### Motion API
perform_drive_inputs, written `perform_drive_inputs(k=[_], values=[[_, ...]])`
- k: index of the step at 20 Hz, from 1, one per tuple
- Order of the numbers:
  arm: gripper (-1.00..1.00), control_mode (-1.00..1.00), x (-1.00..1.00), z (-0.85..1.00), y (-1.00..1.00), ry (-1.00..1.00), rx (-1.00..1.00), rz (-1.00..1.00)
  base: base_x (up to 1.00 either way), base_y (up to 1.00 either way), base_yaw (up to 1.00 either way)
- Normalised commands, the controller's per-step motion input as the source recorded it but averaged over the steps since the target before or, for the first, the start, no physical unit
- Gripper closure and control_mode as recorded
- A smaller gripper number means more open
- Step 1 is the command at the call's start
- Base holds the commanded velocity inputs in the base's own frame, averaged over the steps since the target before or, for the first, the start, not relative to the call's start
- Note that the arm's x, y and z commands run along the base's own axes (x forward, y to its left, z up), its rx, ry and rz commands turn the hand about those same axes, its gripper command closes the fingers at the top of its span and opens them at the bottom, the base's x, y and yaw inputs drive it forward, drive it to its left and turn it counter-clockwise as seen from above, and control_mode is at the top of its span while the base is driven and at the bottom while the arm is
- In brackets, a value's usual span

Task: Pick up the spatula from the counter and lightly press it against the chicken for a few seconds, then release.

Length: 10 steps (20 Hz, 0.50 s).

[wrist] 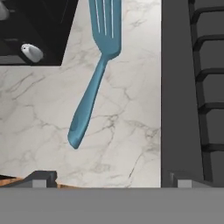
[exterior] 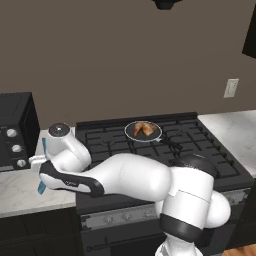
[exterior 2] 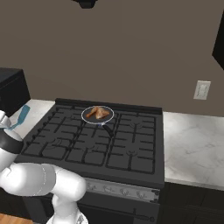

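In the left base view the arm bends low over the counter (exterior: 20,192) between the microwave (exterior: 15,132) and the stove (exterior: 200,145), and slivers of the teal spatula (exterior: 42,188) show beside it. In the right base view the spatula's blade lies on the counter just left of the stove, well apart from the chicken (exterior 2: 98,113) in its pan (exterior 2: 83,116). In the hand view the gripper (wrist: 112,179) stands wide open and holds nothing, the spatula flat on the marble ahead of its tips
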Motion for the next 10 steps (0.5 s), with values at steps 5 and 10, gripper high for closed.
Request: perform_drive_inputs(k=[5, 10], values=[[-1.00, -1.00, 0.02, -0.11, 0.06, 0.00, 0.00, 0.00, 0.00, 0.00, 0.00], [-1.00, -1.00, 0.06, -0.16, 0.09, 0.00, 0.00, -0.01, 0.00, 0.00, 0.00]])
